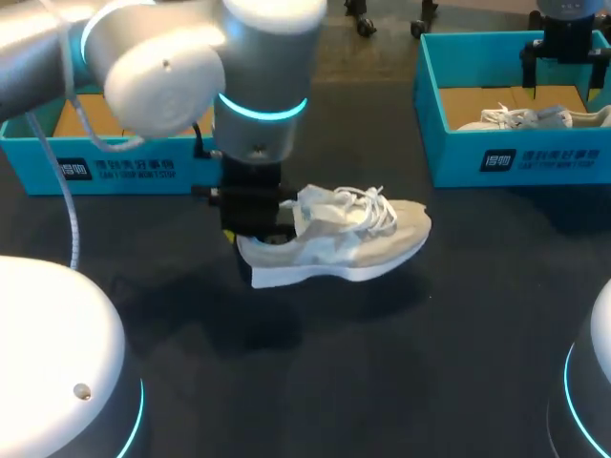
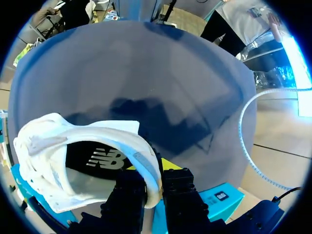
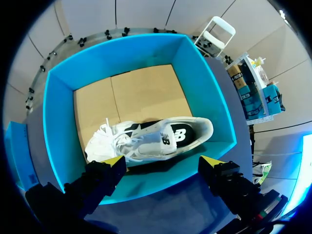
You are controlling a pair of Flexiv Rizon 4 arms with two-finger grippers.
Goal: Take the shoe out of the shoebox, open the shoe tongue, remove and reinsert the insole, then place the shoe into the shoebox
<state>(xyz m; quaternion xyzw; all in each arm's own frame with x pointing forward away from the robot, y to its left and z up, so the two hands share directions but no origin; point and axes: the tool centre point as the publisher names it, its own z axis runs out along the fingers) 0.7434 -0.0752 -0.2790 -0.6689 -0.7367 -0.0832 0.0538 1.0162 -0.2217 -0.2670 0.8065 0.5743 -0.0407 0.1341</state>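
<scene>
A beige and white shoe (image 1: 334, 239) is held above the dark table, toe pointing right. My left gripper (image 1: 256, 227) comes down from above and is shut on its heel. In the left wrist view the fingers (image 2: 127, 192) pinch the white heel collar of the shoe (image 2: 63, 161) from both sides, and the black insole (image 2: 97, 158) shows inside. My right gripper (image 3: 162, 163) hangs open over the right shoebox (image 3: 58, 107), where a second white shoe (image 3: 151, 139) lies on the cardboard floor. In the head view that gripper (image 1: 563, 48) hovers above the right shoebox (image 1: 516, 157).
A second teal shoebox (image 1: 105, 172) stands at the back left, behind my left arm. The second shoe (image 1: 530, 116) lies in the right box. Dark table surface spreads in front of the held shoe.
</scene>
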